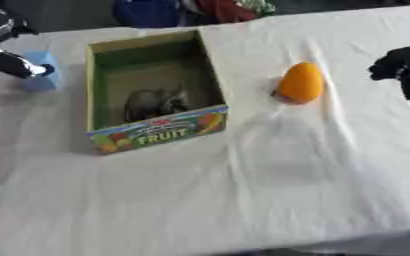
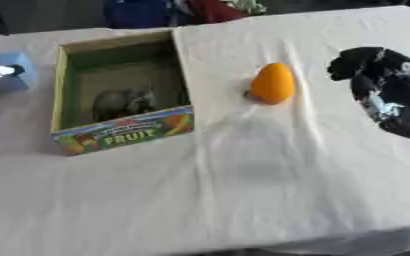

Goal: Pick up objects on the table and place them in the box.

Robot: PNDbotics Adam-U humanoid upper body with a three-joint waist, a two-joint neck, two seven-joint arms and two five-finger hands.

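the word "fruit" is printed in large pale capitals on the near outer wall of the box [image 1: 160, 131], where it is set among coloured pictures of fruit. a smaller line of lettering is seen above that word on a red band, but it cannot be read. no other text, number or sign is made out anywhere else.
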